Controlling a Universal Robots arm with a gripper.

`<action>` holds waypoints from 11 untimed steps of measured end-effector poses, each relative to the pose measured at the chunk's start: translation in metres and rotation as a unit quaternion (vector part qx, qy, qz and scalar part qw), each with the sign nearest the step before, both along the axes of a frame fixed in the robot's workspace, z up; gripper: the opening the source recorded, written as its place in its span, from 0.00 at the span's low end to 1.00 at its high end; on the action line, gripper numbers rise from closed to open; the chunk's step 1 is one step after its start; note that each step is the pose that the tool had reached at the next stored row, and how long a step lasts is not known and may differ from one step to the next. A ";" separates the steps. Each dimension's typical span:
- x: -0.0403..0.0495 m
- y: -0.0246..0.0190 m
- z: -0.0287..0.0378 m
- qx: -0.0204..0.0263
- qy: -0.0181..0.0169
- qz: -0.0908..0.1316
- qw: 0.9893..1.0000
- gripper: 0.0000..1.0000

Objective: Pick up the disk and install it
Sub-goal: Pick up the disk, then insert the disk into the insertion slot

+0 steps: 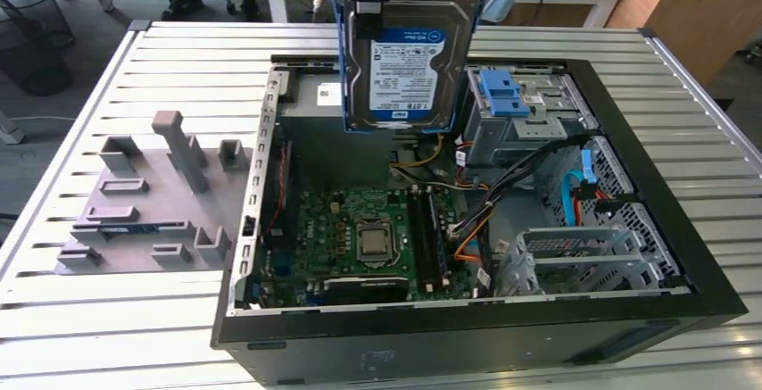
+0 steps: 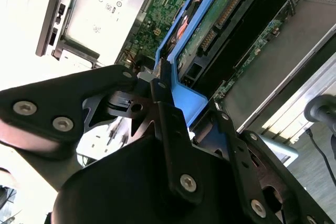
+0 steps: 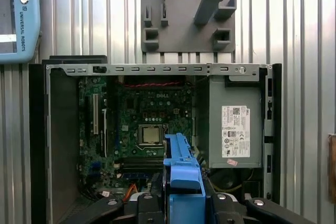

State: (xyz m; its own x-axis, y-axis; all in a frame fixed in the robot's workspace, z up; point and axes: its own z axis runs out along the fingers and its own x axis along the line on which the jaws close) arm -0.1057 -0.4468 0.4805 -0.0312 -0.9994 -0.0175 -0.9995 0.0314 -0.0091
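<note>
Disk [image 1: 405,60] held upright, gripper [image 2: 168,95] clamped tight on its blue bracket [image 3: 184,171], suspended above open computer case [image 1: 476,345].

Disk [image 1: 405,51]: silver drive, white-and-blue label facing out, bright blue bracket round its edges. It hangs upright in the air at 12 o'clock in the exterior view, over that end of the open case [image 1: 476,345]. Second wrist view shows the green circuit-board underside [image 2: 220,24]. In the first wrist view the bracket [image 3: 181,174] sits at 6 o'clock.
</note>
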 end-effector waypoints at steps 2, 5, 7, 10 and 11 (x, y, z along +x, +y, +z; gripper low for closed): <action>0.0003 -0.0001 0.0001 0.000 0.000 0.000 1.000 0.36; 0.0006 -0.0001 0.0000 0.000 0.000 0.000 1.000 0.36; 0.0006 -0.0001 0.0000 0.000 0.000 0.000 1.000 0.36; 0.0007 -0.0001 0.0000 0.000 0.000 0.000 1.000 0.36; 0.0009 -0.0001 0.0000 0.000 0.000 0.000 1.000 0.36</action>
State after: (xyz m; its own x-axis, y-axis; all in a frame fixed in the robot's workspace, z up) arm -0.1048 -0.4469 0.4805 -0.0312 -0.9994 -0.0174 -0.9995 0.0314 -0.0090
